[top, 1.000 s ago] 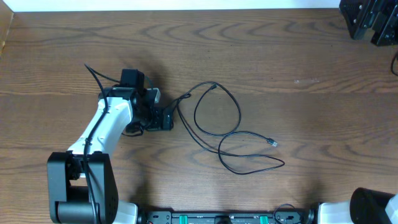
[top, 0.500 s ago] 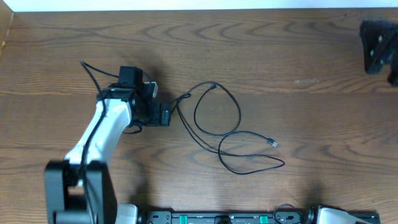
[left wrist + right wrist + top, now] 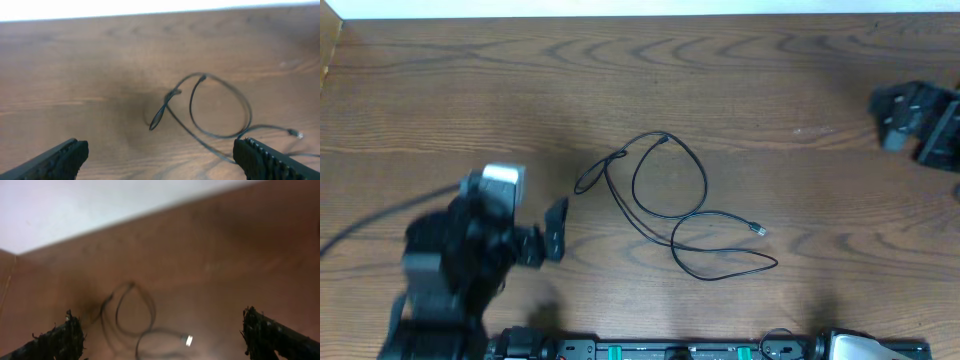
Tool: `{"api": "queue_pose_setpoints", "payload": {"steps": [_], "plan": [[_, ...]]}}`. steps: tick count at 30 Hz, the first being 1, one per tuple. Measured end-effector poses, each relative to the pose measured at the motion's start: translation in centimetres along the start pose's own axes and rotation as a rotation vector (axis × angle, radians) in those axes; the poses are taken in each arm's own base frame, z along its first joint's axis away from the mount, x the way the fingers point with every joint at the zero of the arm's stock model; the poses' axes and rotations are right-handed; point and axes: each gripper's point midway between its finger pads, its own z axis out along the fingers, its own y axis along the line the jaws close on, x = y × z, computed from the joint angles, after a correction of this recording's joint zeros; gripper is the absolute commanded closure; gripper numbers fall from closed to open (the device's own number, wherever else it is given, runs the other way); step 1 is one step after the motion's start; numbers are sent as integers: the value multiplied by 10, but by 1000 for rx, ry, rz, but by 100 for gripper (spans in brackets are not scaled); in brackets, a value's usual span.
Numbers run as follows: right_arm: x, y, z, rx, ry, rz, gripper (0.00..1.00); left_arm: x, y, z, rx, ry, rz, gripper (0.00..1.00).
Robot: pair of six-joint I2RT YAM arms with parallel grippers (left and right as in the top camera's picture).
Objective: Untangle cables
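On brown wood table (image 3: 800, 80): blk cable (image 3: 705, 182)

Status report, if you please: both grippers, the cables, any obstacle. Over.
Left gripper open, empty, apart from the cable. Right gripper open, empty, far off. Black cable in crossing loops on table, untouched. Nothing in the way.

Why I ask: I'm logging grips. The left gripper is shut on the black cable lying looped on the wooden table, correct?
No. The left gripper is open and holds nothing; the left wrist view shows the black cable lying looped on the wooden table, clear of it.
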Motion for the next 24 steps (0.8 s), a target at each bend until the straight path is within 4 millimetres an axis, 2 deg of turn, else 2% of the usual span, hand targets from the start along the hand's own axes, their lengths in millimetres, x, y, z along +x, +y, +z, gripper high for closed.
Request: {"api": "queue_pose_setpoints", "payload": {"steps": [4, 8, 14, 21, 24], "plan": [[42, 3, 42, -30, 216, 62, 1, 7, -7, -32, -1, -73, 14, 0], [91, 21, 92, -86, 420, 78, 1, 18, -10, -48, 1, -88, 18, 0], [166, 34, 157, -28, 596, 137, 1, 35, -11, -49, 2, -28, 5, 0], [244, 53, 220, -31, 629, 219, 1, 44, -11, -49, 3, 10, -2, 0], [267, 58, 239, -56, 615, 245, 1, 47, -11, -49, 3, 20, -4, 0]]}}
